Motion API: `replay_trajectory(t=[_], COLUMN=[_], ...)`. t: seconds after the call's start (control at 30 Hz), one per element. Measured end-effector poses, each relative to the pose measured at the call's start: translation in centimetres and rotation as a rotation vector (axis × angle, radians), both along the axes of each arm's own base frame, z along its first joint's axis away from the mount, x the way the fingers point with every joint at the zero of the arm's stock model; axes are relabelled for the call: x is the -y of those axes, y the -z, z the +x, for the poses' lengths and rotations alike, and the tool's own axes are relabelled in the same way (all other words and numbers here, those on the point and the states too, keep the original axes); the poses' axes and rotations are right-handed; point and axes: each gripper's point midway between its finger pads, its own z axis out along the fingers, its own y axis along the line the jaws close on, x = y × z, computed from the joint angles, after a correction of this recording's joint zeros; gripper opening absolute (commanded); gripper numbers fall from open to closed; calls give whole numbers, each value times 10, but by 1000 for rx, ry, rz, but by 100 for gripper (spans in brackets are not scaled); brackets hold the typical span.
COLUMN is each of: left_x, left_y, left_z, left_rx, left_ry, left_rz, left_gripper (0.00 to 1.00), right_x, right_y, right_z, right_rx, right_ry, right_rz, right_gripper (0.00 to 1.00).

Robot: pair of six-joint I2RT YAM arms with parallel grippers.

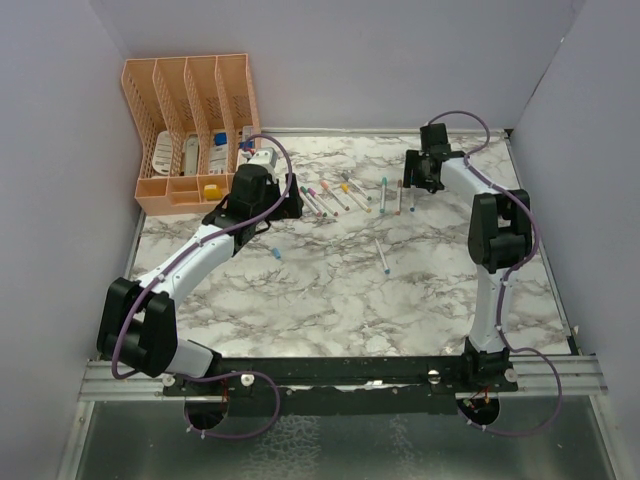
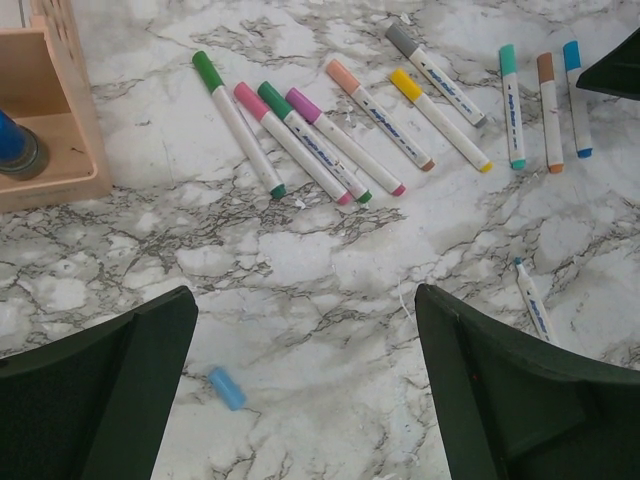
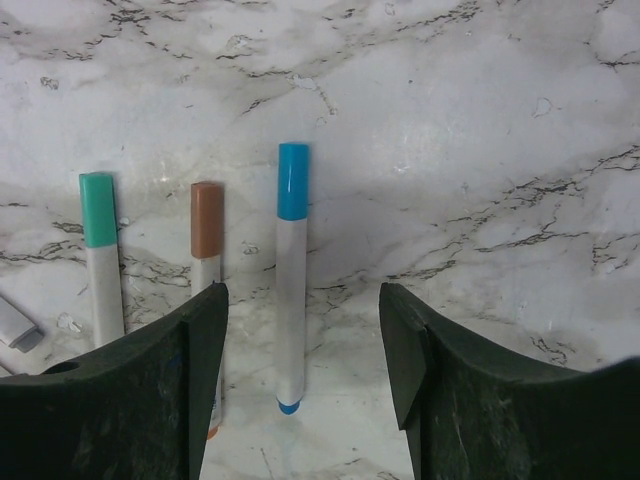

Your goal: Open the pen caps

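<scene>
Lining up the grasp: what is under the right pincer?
A blue-capped pen lies between the right pincer's open fingers. The brown-capped pen's lower part is hidden behind one finger.

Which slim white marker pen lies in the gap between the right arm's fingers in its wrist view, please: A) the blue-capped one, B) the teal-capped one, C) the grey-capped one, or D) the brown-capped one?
A: in the right wrist view, the blue-capped slim white marker pen lies in the open gap between the right arm's fingers.

Right gripper (image 3: 302, 298) is hanging over the marble table (image 3: 450, 120), fingers apart, and the blue-capped pen (image 3: 291, 270) lies in the gap touching neither one. Brown-capped pen (image 3: 206, 230) is just beside it, then the teal-capped pen (image 3: 100, 250), all roughly parallel.
</scene>
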Motion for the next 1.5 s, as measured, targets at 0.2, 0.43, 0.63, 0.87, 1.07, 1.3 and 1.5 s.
replay_trajectory(t=[0.2,0.43,0.63,0.87,1.07,1.3,1.5], left_x=[1,2,0,-2,-5,-2,13], left_y=[-4,-5,-10,-28,-48,-48,-40], left_z=[3,3,0,-6,-15,-41,-47], left_rx=[18,21,30,69,105,94,55], left_ry=[-1,-3,-7,-11,-10,5,26], left_rz=[-9,-13,-22,-46,-74,-174,-295], left_gripper=[93,93,93,92,91,89,85], right_x=[1,1,0,0,4,20,-2], right_y=[8,25,27,28,28,17,-84], right_z=[-1,-3,-3,-4,-7,-50,-66], right_rx=[-15,-47,-50,-52,-39,-59,161], right_ry=[-2,-3,-5,-7,-5,-1,-137], right_rz=[-3,-6,-4,1,41,34,141], right_gripper=[58,55,39,11,1,1,1])
